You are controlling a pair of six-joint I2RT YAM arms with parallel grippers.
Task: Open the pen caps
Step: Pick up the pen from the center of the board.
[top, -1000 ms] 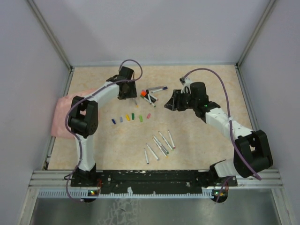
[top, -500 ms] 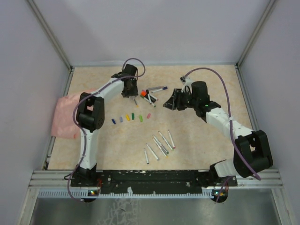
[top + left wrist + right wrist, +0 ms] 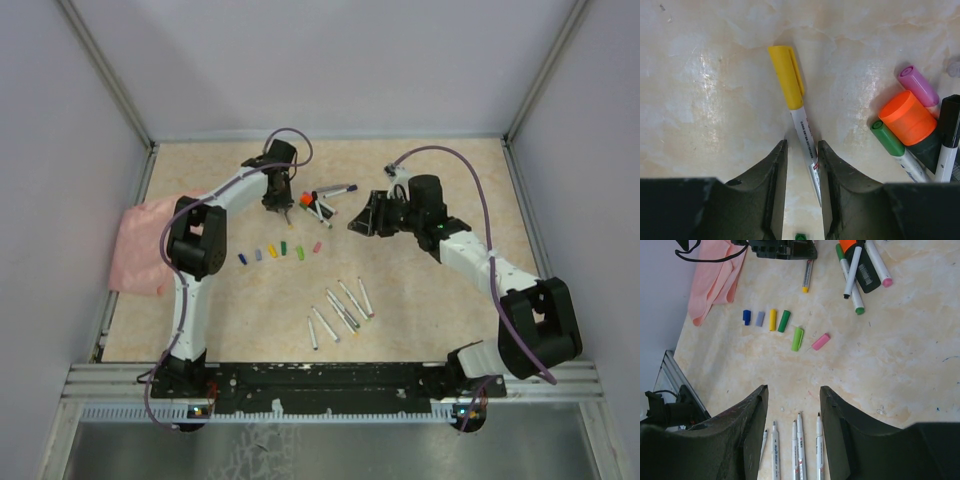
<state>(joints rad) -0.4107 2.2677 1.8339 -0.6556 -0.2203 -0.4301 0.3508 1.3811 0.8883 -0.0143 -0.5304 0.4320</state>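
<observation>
**Top view:** The left gripper (image 3: 281,203) is hovering just to the left of the orange-capped highlighter (image 3: 304,199). The right gripper (image 3: 356,224) is hanging near the highlighter on its other side. A row of loose caps (image 3: 280,250) is lying nearer the arm bases than the highlighter, and the uncapped pens (image 3: 338,308) are lying nearer the bases again.

**Left wrist:** The jaws are standing narrow, straddling the barrel of a yellow-capped pen (image 3: 805,130) to the left of the highlighter (image 3: 907,117). A sliver of table is showing beside the barrel, so I judge the grip is not yet closed. The yellow cap (image 3: 786,77) is sitting on the pen. A green-capped pen (image 3: 887,140) is touching the highlighter.

**Right wrist:** The jaws are standing apart, holding nothing. Six loose caps (image 3: 784,321) are lying well apart from the highlighter (image 3: 865,270), and the bare pens (image 3: 797,440) are lying farther off.

Judging from this, roughly half the work is done. The yellow-capped pen and the bunch of capped pens (image 3: 856,295) around the highlighter are waiting.
</observation>
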